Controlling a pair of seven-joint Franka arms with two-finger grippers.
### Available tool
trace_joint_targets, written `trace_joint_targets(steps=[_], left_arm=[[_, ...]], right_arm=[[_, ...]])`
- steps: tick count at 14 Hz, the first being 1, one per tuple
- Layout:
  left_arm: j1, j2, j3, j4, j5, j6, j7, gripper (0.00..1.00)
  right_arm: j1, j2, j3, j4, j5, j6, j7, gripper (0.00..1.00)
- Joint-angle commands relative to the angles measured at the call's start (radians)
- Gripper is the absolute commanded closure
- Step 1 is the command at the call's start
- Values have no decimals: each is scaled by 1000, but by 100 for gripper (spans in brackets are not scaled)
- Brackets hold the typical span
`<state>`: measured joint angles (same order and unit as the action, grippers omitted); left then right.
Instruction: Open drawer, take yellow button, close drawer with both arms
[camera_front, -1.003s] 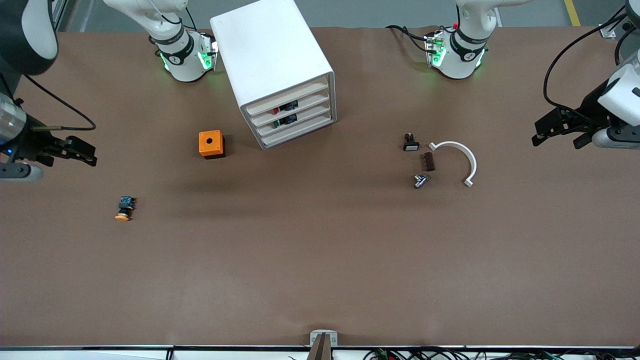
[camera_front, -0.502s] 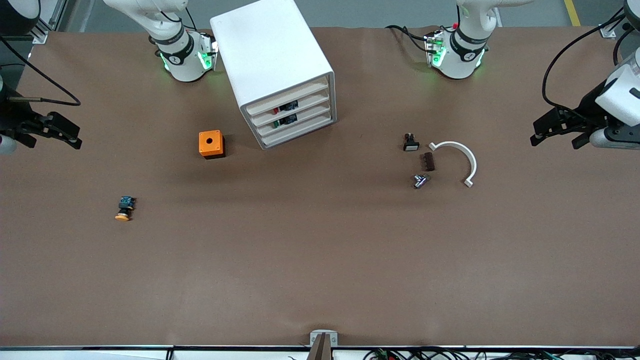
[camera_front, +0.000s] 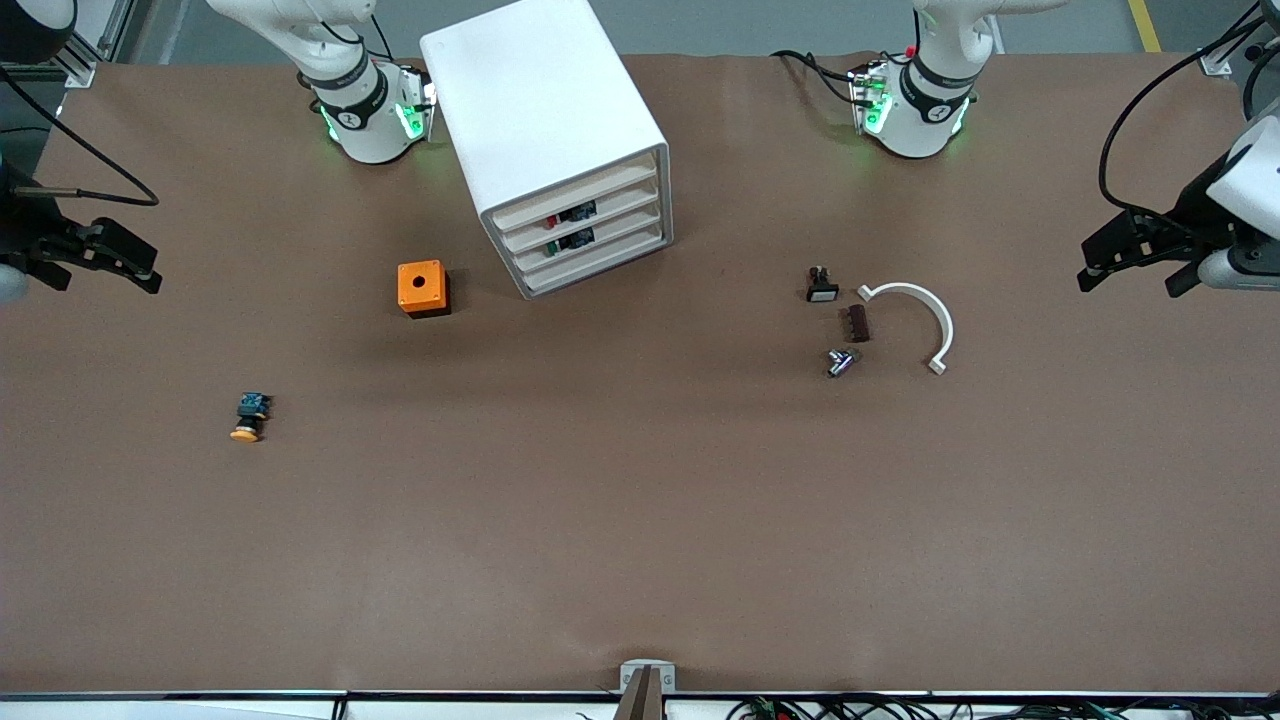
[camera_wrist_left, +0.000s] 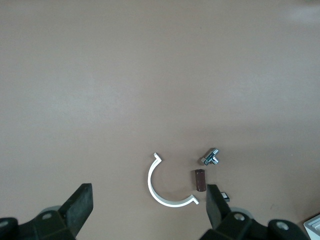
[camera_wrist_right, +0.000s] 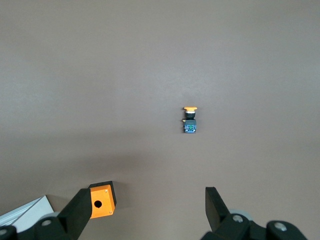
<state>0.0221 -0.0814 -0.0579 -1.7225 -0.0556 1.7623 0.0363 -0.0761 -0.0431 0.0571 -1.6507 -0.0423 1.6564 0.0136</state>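
The white cabinet (camera_front: 545, 110) stands between the two arm bases, and its top drawer (camera_front: 572, 196) sits flush and shut like the three below. The button (camera_front: 247, 418), with orange cap and blue back, lies on the brown table toward the right arm's end; it also shows in the right wrist view (camera_wrist_right: 190, 119). My right gripper (camera_front: 100, 278) hangs open over the table's edge at that end, well apart from the button, its jaws (camera_wrist_right: 148, 205) empty. My left gripper (camera_front: 1130, 285) hangs open over the left arm's end, nothing between its fingers (camera_wrist_left: 148, 210).
An orange box with a round hole (camera_front: 422, 288) sits beside the cabinet. Toward the left arm's end lie a black button with a white cap (camera_front: 822, 286), a brown piece (camera_front: 857, 323), a metal part (camera_front: 840, 362) and a white curved clip (camera_front: 915, 320).
My right gripper has drawn back toward the table's edge at the right arm's end. My left gripper has shifted slightly outward toward its end. Nothing on the table has moved.
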Motion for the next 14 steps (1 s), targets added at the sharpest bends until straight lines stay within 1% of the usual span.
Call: trace_joint_targets(steps=[1,6,14], left_arm=[[-8,-12,6,30,26,-59,-16,0],[-8,-9,6,67,26,-73,-15,0],[-10,-1,4,81,28,-75,-10,0]], right_arm=[[-8,-28,1,-23,19,2,13,0],[-10,-28,0,-23,22,3,13,0],[-13,-28,-2,-23,36,3,9,0]])
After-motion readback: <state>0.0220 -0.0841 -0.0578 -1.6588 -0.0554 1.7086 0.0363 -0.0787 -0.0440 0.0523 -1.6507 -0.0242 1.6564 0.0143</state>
